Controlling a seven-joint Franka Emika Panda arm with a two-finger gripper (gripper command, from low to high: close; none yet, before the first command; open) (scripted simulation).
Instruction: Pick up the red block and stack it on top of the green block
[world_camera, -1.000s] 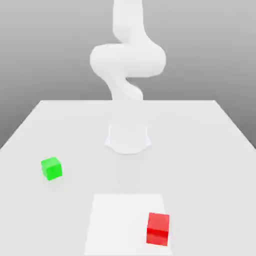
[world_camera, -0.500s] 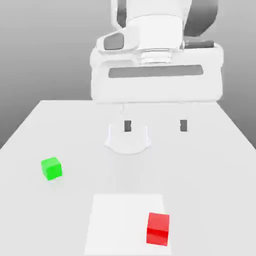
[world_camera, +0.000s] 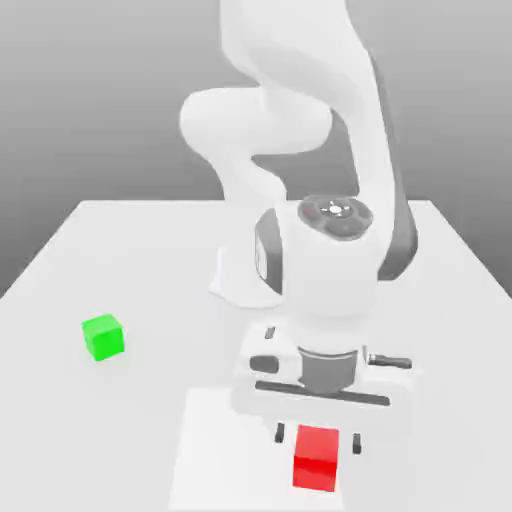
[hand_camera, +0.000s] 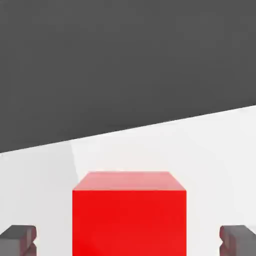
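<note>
The open two-finger gripper (world_camera: 318, 440) has its jaws apart around a bright red, smooth matte cube (world_camera: 316, 459).

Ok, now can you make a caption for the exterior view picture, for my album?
Open gripper at the red block, green block waiting apart.
</note>
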